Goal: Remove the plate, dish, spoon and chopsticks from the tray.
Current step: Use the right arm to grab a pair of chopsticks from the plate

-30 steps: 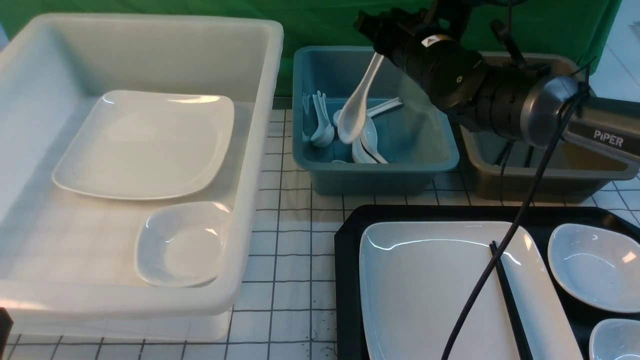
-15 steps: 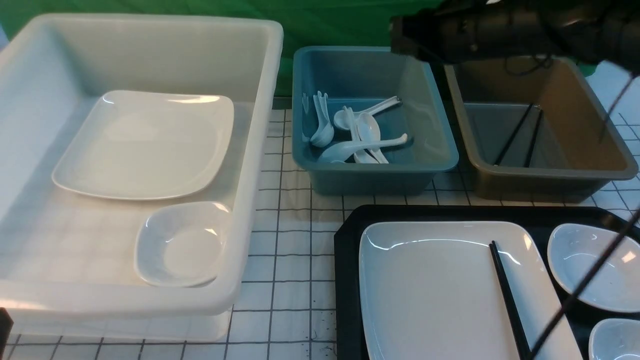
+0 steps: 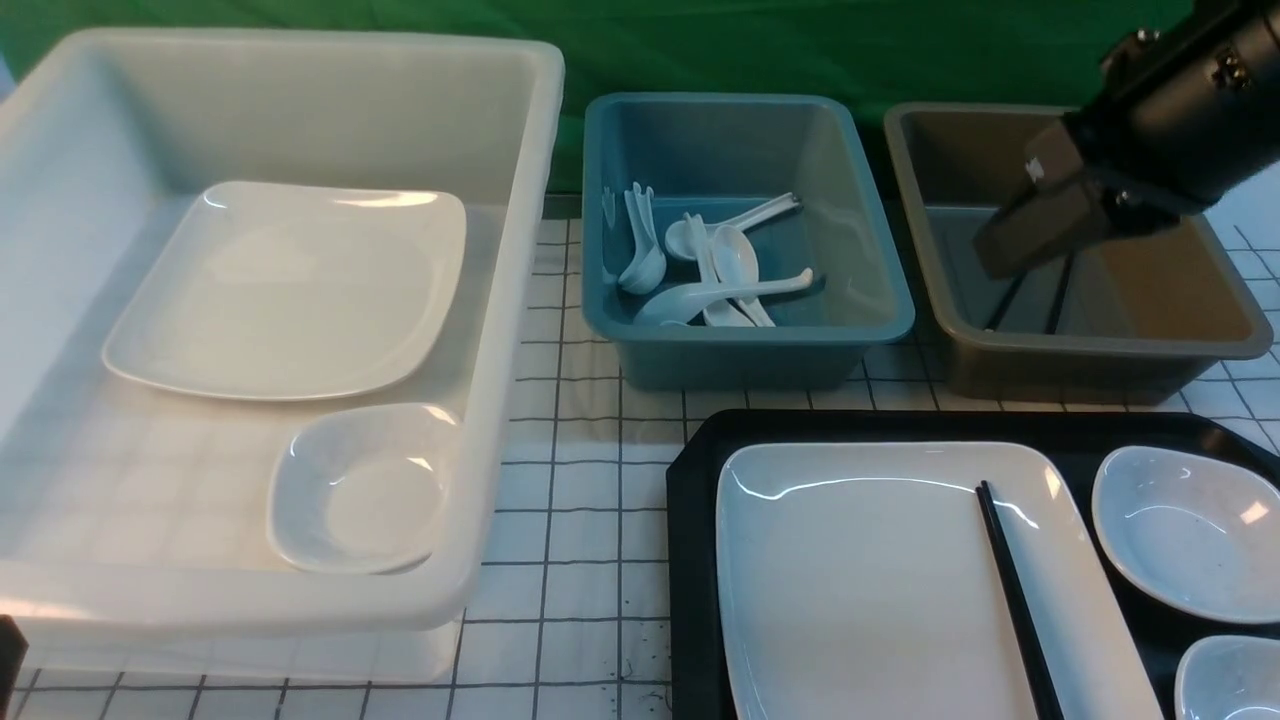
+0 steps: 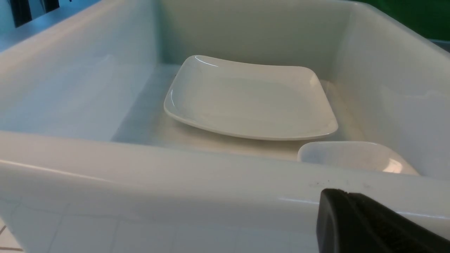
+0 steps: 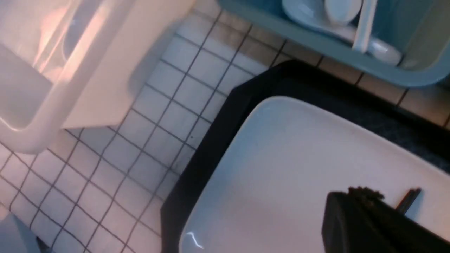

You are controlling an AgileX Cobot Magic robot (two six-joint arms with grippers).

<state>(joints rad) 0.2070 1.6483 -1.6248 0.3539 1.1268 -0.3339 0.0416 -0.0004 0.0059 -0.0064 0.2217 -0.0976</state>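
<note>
Chopsticks [image 3: 1010, 590] lie on the plate [image 3: 850, 580], below the closed right pincer [image 3: 995, 255].

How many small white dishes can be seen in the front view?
3. The first dish lies in the white bin. Two sit on the black tray: the farther dish and the nearer dish, cut by the frame's edge. Others may lie outside view.

The plate [image 3: 860, 570] is glossy white and smooth, with bright highlights near its rim. The tray [image 3: 692, 540] is duller black plastic. The chopsticks [image 3: 1018, 610] look smooth and black. The white bin [image 3: 510, 300] is smooth, slightly translucent plastic. The blue bin [image 3: 740, 355] and brown bin [image 3: 1080, 365] are opaque plastic. The spoons [image 3: 720, 293] shine.
</note>
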